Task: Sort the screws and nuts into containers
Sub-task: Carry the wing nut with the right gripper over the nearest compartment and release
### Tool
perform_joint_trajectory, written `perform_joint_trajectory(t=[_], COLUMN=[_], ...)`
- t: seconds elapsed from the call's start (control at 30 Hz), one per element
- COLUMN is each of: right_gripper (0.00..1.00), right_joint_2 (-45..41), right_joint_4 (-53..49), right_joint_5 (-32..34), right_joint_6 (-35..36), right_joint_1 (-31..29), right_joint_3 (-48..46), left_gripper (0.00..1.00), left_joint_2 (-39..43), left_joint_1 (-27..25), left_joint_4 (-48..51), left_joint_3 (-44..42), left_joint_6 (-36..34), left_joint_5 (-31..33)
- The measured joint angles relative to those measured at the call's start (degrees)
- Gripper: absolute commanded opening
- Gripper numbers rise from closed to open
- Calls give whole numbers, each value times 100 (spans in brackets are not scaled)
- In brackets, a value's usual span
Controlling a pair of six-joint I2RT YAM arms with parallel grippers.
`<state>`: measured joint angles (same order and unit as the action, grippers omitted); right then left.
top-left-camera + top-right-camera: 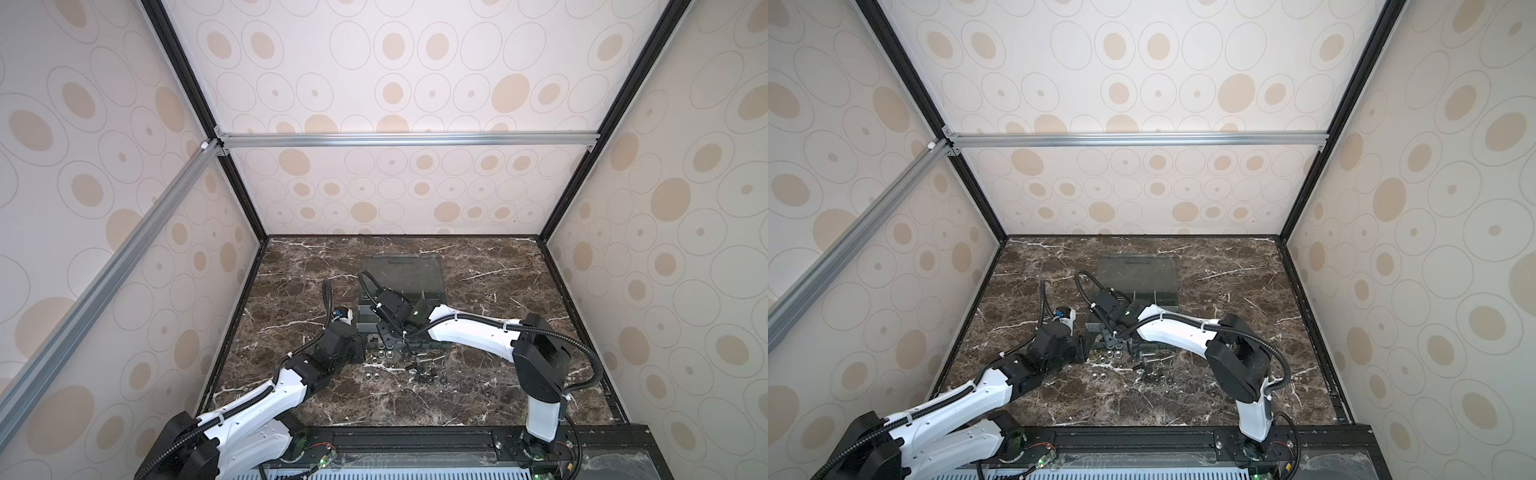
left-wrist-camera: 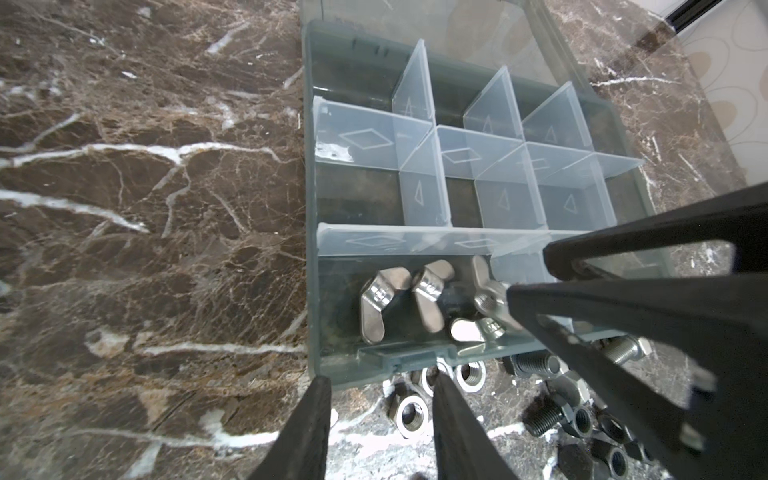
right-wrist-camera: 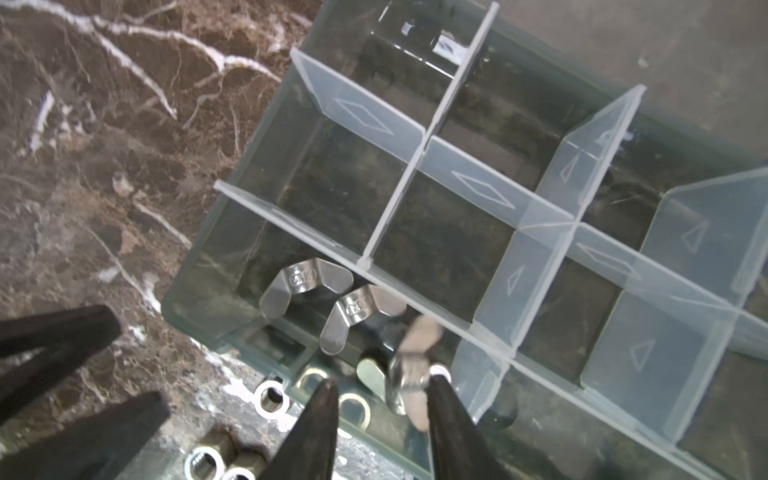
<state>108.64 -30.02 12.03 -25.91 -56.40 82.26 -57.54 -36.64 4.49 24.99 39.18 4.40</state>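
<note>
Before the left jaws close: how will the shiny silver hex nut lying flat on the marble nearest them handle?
The shiny silver hex nut looks like solid metal: probably rigid and heavy for its size. Lying flat on the brown marble tabletop, it should slide, not roll, if pushed. Its polished, low sides may slip from a pinch.

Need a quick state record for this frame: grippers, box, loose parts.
box: open on the table
wing nuts: several in a front corner compartment
other compartments: visible ones empty
right gripper: open over that compartment, blurred wing nut at one fingertip
left gripper: open, empty, by the box's front edge
loose on table: hex nuts and bolts in front of the box
</note>
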Motion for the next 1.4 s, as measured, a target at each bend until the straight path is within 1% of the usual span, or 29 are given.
perform_joint_trajectory(t=[0.3, 0.57, 0.8, 1.03, 1.4], right_gripper=[43, 44, 44, 44, 44], right_joint_2=[-129, -785, -1405, -1773, -2109], right_joint_4=[109, 238, 315, 330, 321], right_joint_5=[26, 68, 328, 463, 614], right_joint_6=[-90, -328, -586, -927, -1143], right_joint_1=[24, 61, 61, 61, 61], right_joint_3=[-444, -960, -1528, -2131, -2393], left_gripper=[41, 41, 41, 41, 41], left_joint_2=[-11, -216, -234, -291, -658], left_joint_1=[0, 2, 2, 2, 2], left_joint_4=[-15, 28, 24, -103, -247], left_joint_3=[15, 330, 348, 348, 426], left_joint_6=[0, -116, -149, -177, -297], left_joint_5=[-22, -72, -179, -431, -909])
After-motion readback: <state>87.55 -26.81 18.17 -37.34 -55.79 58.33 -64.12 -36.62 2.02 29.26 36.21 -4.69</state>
